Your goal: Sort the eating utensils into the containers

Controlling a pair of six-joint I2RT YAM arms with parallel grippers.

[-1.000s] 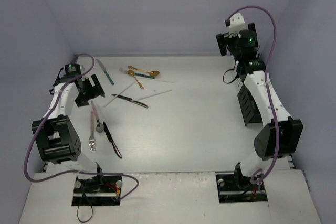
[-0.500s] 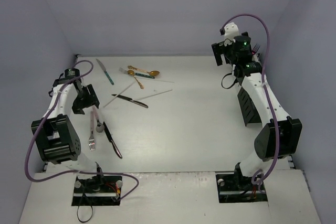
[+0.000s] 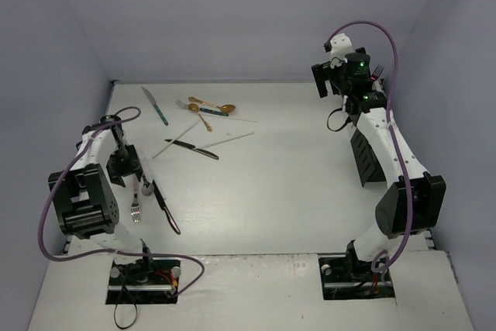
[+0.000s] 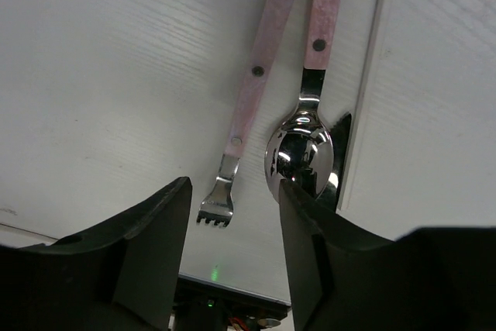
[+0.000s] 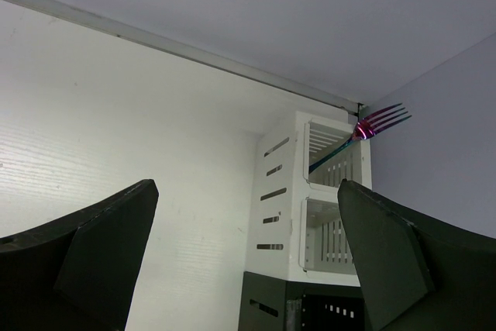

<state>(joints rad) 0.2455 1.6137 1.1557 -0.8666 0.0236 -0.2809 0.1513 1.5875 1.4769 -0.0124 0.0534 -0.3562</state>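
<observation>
A pink-handled fork [image 4: 249, 87] and a pink-handled spoon [image 4: 301, 159] lie side by side on the table. My left gripper [image 4: 236, 246] is open just above them, with the fork's tines between its jaws and the spoon's bowl by the right jaw. In the top view it [image 3: 130, 176] is over this fork [image 3: 136, 208] and spoon [image 3: 146, 186]. My right gripper [image 5: 248, 261] is open and empty, held high in front of the white container [image 5: 310, 199]. An iridescent fork [image 5: 376, 123] stands in that container's far compartment. The black container [image 5: 310, 309] adjoins the white one.
A black-handled knife [image 3: 165, 205] lies right of the spoon. At the back middle lie a teal-handled knife [image 3: 155, 106], gold spoons [image 3: 211, 106], pale chopsticks [image 3: 225, 139] and another black-handled knife [image 3: 191, 149]. The black container [image 3: 364, 156] stands by the right wall.
</observation>
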